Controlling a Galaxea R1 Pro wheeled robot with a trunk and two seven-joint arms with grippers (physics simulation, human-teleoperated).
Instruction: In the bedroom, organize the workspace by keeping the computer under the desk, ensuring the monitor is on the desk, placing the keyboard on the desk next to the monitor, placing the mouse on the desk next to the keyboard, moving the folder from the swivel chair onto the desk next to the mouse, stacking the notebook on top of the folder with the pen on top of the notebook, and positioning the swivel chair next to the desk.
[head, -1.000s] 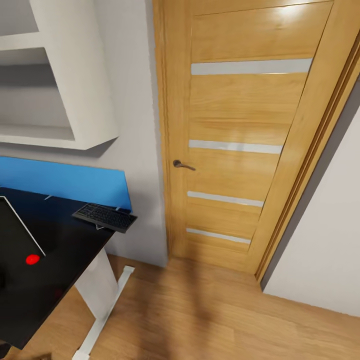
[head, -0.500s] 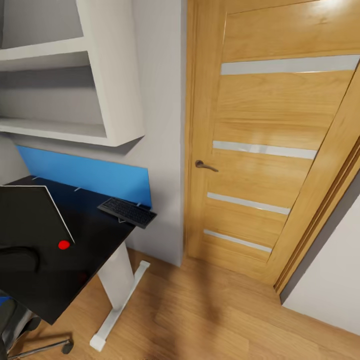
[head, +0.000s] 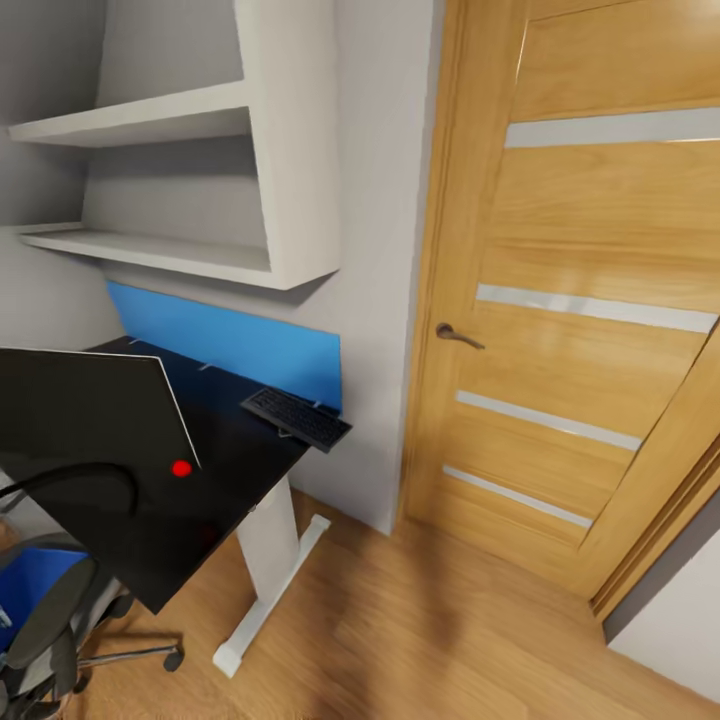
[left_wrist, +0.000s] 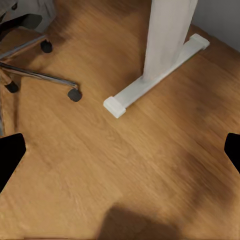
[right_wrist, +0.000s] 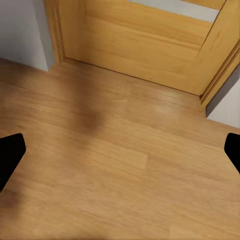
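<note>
A: Which way does the keyboard (head: 296, 418) lie?

B: Flat on the glossy black surface (head: 235, 470), at its far corner. Its long axis runs roughly along the blue wall panel (head: 230, 345) just behind it, and its end nearest the oak door (head: 580, 300) slightly overhangs the edge.

A: And the monitor (head: 90, 415)?

B: It stands on the same surface, nearer the camera than the keyboard and well apart from it, with its wide black face turned toward the head view. The red dot sits at its lower corner on the keyboard side.

A: Where are the claws in all this?

B: The left claw (left_wrist: 120, 152) hangs over bare wood floor (left_wrist: 150, 165). Ahead of it stand the white desk leg (left_wrist: 165, 40) and its long foot, which runs obliquely away from it. The castors and chrome base of the swivel chair (left_wrist: 37, 60) lie beyond one fingertip. Its dark tips sit at opposite picture edges, spread wide, nothing between them.

A: The right one?

B: The right claw (right_wrist: 120, 150) is likewise spread and empty, over floor, with the door's foot and frame ahead of it.

A: Anything on the chair?

B: A blue folder (head: 30, 595) lies on the seat, partly behind a black armrest.

A: The room?

B: Pale grey walls and white wall shelves (head: 200, 190) above the blue panel.
</note>
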